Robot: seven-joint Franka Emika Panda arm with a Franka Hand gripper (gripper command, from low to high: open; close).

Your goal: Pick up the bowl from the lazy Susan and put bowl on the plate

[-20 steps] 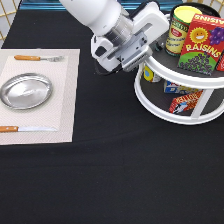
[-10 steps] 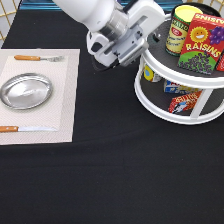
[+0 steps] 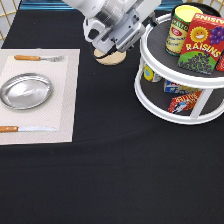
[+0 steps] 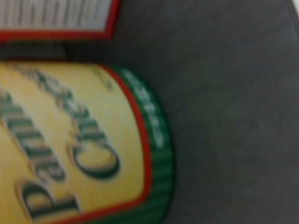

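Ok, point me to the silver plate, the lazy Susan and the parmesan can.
plate [image 3: 26, 91]: exterior view, middle of its shiny face.
lazy Susan [image 3: 172, 115]: exterior view, white rim of the lower tier.
parmesan can [image 3: 179, 29]: exterior view, label on its side, top tier.

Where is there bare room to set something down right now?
The black tablecloth below the placemat and lazy Susan is bare, as is the silver plate. The Susan's top tier is crowded: can, raisins box. End effector sits at its rim.
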